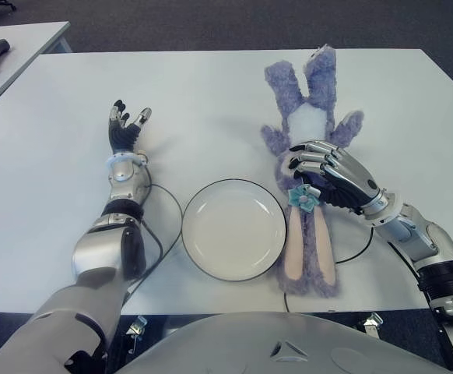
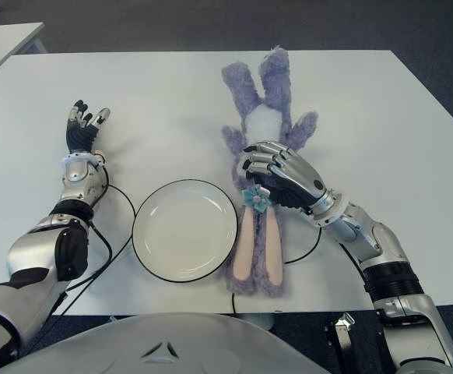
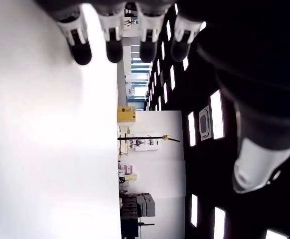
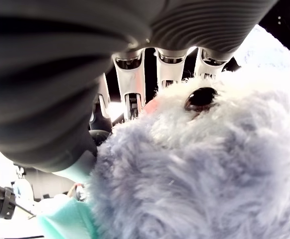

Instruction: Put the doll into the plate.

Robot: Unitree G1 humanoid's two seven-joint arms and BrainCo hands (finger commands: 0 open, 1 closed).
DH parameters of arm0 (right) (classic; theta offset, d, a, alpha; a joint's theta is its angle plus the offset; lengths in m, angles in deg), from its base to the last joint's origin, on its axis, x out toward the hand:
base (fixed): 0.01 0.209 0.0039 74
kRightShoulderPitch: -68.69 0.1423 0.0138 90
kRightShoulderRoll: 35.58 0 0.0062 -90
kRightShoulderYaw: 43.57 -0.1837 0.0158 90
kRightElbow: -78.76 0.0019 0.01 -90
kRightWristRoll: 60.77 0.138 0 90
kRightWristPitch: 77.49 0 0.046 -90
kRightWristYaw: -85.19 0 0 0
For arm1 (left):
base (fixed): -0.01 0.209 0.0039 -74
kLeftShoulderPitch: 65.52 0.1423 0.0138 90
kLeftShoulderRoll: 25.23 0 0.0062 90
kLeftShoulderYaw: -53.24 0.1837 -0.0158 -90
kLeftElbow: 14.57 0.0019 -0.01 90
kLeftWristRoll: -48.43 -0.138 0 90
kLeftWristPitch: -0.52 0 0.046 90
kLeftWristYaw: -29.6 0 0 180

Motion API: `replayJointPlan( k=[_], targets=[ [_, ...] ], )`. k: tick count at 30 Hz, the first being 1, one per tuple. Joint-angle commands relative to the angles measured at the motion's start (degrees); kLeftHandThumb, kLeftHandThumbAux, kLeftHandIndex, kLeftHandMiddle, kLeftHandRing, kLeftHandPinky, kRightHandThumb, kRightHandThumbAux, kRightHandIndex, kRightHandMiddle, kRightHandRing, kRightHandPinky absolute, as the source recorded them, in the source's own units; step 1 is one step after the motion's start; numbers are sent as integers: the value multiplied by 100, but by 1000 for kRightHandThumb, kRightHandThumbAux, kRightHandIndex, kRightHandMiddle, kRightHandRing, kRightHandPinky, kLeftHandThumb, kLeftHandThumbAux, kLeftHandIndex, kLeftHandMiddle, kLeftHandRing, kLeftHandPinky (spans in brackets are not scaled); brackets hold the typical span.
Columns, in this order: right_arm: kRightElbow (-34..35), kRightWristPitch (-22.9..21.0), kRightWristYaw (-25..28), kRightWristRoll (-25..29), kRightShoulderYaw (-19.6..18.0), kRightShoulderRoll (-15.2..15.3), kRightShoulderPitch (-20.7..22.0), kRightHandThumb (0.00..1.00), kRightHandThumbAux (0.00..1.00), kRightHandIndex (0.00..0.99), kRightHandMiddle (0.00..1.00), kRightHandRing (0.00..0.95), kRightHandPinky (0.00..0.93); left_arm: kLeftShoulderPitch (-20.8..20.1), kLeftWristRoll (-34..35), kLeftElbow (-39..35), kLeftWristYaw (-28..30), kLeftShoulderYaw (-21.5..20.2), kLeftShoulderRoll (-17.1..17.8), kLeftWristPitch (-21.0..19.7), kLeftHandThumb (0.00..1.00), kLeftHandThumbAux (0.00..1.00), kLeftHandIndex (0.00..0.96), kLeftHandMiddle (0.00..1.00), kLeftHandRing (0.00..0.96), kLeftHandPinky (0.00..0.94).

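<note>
Right hand (image 1: 329, 173) clamped over doll (image 1: 310, 167) head; doll lies flat on counter (image 1: 211, 101), touching plate (image 1: 233, 228) on the left. Left hand (image 1: 125, 128) idle, fingers spread. Risk: floppy ears drag, shoving plate.

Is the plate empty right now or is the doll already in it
Empty. The plate shows only bare white; the doll lies on the table beside it, under the right hand.
</note>
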Motion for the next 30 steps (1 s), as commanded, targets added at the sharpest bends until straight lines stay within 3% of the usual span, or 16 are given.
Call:
replayJointPlan(
  k=[1, 6, 8, 9, 11, 21, 30],
  targets=[
    [-96, 12, -40, -48, -78, -74, 75, 695, 701, 437, 413, 347, 297, 1175, -34, 766, -139, 38, -519, -766, 13, 664, 43, 65, 44, 28],
    [-68, -59, 30, 94, -93, -131, 63, 689, 707, 424, 344, 281, 216, 1161, -32, 778, -139, 35, -506, -841, 12, 672, 41, 64, 44, 29],
    [-54, -89, 42, 143, -106, -164, 61, 684, 711, 413, 262, 216, 144, 1155, -31, 783, -139, 32, -499, -873, 11, 672, 40, 64, 45, 29],
    [-42, -105, 46, 159, -114, -181, 61, 488, 492, 311, 211, 159, 95, 1153, -29, 785, -139, 30, -498, -883, 10, 675, 40, 63, 45, 32],
    [-3, -151, -46, 82, -176, -236, 51, 410, 415, 241, 156, 103, 58, 1150, -19, 785, -131, 21, -500, -890, 8, 678, 39, 63, 45, 30],
    [110, -363, -662, -533, -460, -356, 76, 333, 408, 99, 44, 21, 22, 1146, -29, 793, -135, 24, -496, -895, 0, 691, 36, 60, 43, 33],
    [-152, -412, -1197, -871, -515, -284, 319, 301, 410, 70, 17, 8, 16, 1144, -5, 798, -106, -3, -505, -895, 0, 695, 31, 53, 40, 29]
  ],
)
